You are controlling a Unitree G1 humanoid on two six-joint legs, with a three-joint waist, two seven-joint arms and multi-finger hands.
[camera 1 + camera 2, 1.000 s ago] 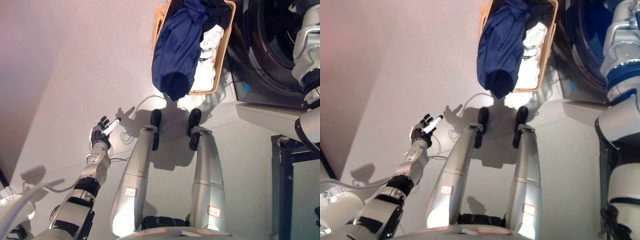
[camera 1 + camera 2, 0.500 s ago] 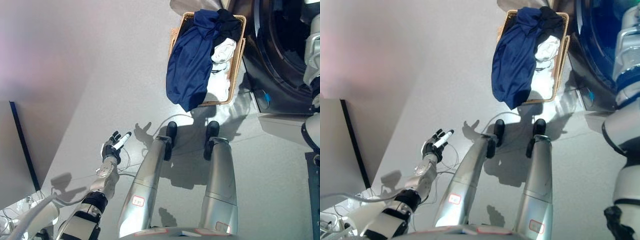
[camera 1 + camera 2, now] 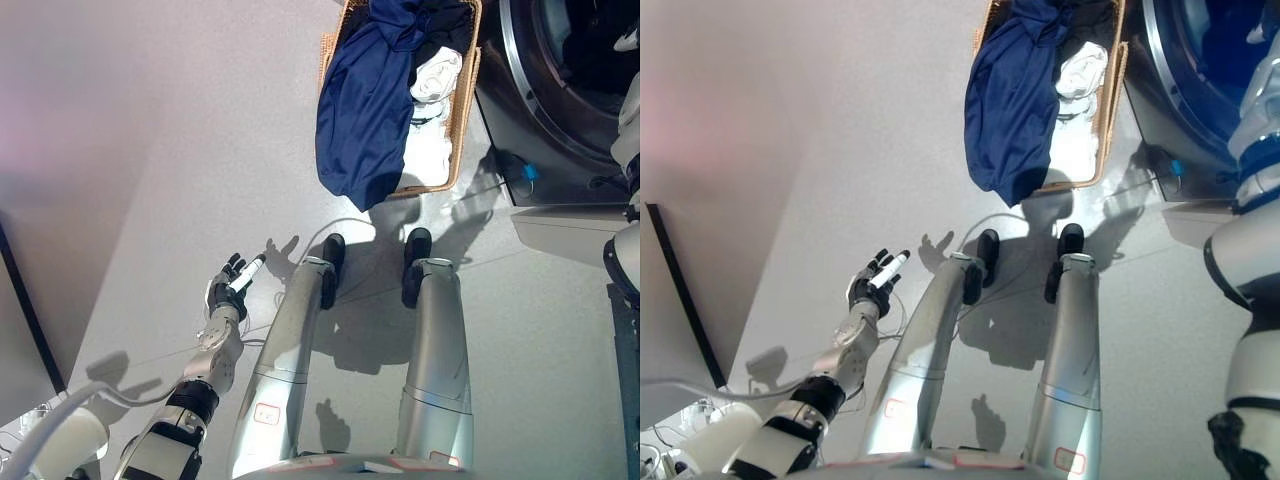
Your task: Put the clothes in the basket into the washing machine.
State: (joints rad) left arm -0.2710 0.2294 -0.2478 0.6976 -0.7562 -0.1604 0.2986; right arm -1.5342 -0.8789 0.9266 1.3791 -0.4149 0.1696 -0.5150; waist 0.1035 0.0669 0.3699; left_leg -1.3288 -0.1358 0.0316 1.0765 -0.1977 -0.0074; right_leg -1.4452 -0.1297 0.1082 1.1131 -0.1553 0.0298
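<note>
A wicker basket (image 3: 462, 110) stands on the floor ahead, at the top of the view. A navy blue garment (image 3: 365, 110) hangs over its near rim. White clothes (image 3: 435, 80) and a black piece (image 3: 450, 20) lie inside it. The washing machine (image 3: 520, 120) stands just right of the basket with its round drum opening (image 3: 590, 50) showing. My left hand (image 3: 230, 290) is open and empty, low at my left side, far from the basket. My right arm (image 3: 1260, 100) runs up the right edge toward the drum. Its hand does not show.
A pale wall runs along the left, with a dark panel edge (image 3: 25, 330) low on that side. A grey ledge of the machine (image 3: 570, 230) juts out at the right. A small blue object (image 3: 527, 172) is on the machine's front, near its lower corner.
The camera has shifted, so the basket and machine sit differently in the picture. My left hand stays open and empty at my side. The clothes lie the same.
</note>
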